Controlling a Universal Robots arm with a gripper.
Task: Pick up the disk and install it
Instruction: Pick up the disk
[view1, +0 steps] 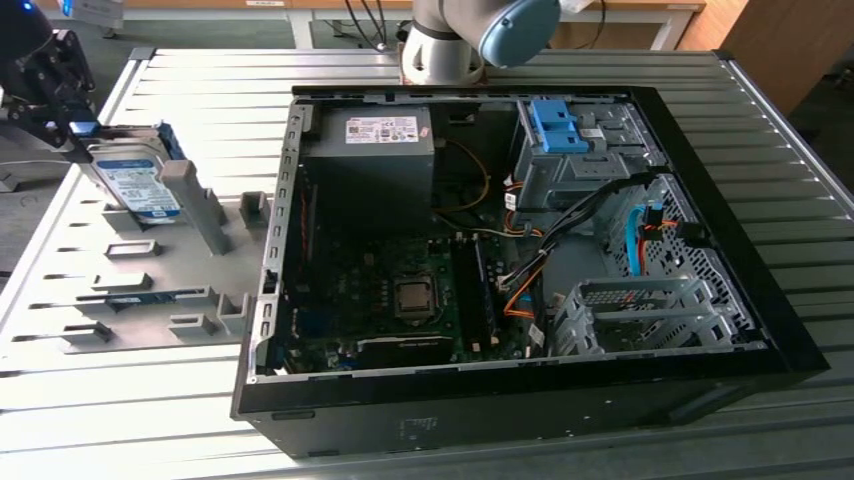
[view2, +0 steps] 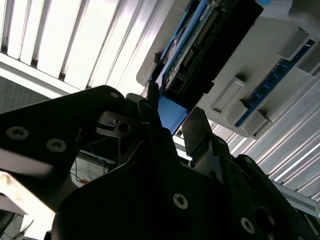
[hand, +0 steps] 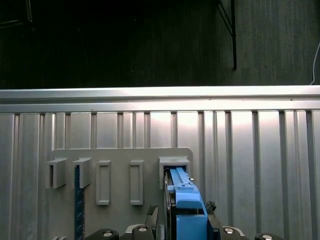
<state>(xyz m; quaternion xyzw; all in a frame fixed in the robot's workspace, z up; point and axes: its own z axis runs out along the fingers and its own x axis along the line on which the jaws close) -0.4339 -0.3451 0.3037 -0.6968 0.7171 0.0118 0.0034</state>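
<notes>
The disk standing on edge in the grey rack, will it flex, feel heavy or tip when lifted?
The disk looks like a flat metal slab, so probably stiff and fairly heavy for its size. It stands on edge in a slot of the grey rack, so it could topple once lifted clear. Its blue plastic bracket may be slippery.

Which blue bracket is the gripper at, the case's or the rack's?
The rack's: it edges the labelled disk standing upright in the grey rack, gripper at its top. The case's bracket lies far from it.
</notes>
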